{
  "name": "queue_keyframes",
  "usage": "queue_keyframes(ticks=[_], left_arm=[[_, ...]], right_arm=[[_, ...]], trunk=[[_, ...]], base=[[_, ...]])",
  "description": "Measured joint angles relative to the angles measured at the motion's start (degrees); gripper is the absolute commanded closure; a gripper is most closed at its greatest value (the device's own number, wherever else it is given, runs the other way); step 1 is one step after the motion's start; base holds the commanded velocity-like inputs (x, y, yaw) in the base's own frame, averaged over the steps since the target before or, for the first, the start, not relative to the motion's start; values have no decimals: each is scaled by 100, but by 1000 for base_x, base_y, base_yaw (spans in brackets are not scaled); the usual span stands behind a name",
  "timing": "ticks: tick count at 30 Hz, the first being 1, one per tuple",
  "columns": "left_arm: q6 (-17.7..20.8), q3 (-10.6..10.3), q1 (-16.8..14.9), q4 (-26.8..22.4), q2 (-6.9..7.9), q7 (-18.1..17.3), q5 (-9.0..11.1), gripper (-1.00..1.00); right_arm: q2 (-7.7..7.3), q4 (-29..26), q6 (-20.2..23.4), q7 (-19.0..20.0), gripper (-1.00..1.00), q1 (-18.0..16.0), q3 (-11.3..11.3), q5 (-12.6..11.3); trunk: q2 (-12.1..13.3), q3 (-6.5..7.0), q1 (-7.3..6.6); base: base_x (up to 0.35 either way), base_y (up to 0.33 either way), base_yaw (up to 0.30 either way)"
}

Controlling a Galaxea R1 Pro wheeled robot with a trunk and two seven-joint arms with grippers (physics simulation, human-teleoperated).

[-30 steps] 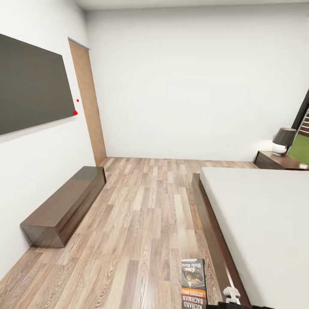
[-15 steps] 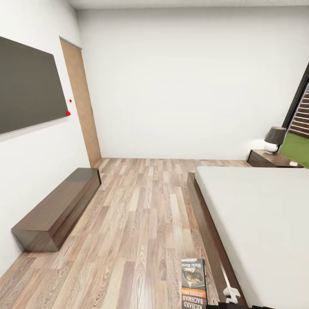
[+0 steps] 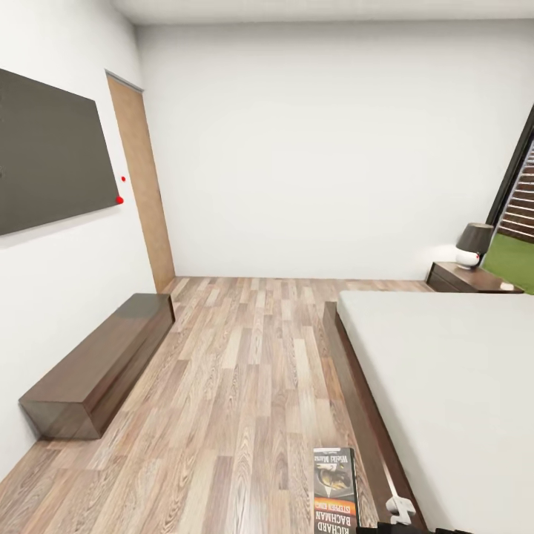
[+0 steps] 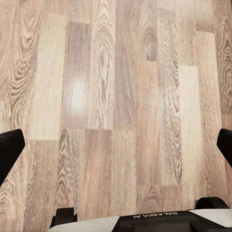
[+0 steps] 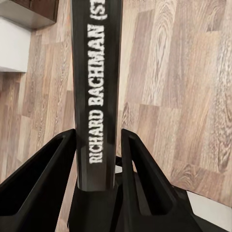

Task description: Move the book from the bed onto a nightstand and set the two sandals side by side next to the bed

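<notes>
My right gripper (image 5: 96, 142) is shut on the book (image 5: 94, 72), with a black finger on each side of the spine lettered "RICHARD BACHMAN". In the head view the book (image 3: 334, 489) is held above the plank floor at the bottom edge, just left of the bed (image 3: 445, 386) and its dark frame. Against the far wall beyond the bed stands the nightstand (image 3: 469, 279). My left gripper (image 4: 116, 145) is open over bare floor, with nothing between its fingertips. The sandals are out of view.
A long low dark cabinet (image 3: 96, 363) lies along the left wall under a black wall screen (image 3: 52, 152). A brown door (image 3: 141, 193) is in the far left corner. A lamp (image 3: 473, 245) stands on the nightstand, by the window (image 3: 519, 208). A strip of plank floor (image 3: 252, 371) runs between cabinet and bed.
The whole head view has swung a little to the right, bringing more of the window and nightstand into view. The book stays in the right gripper at the same place in the picture.
</notes>
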Motion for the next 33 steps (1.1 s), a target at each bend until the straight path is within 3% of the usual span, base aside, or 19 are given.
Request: queue_keyframes(ticks=[7,33], left_arm=[[5,0,0,0,-1,0,0,-100],[6,-9,0,0,-9,0,-3,-100]], right_arm=[[4,7,-1,-5,100,0,5,2],[0,171,5,-14,100,3,20,8]], trunk=[[-1,1,-3],[0,1,-3]], base=[[147,0,0],[325,0,0]])
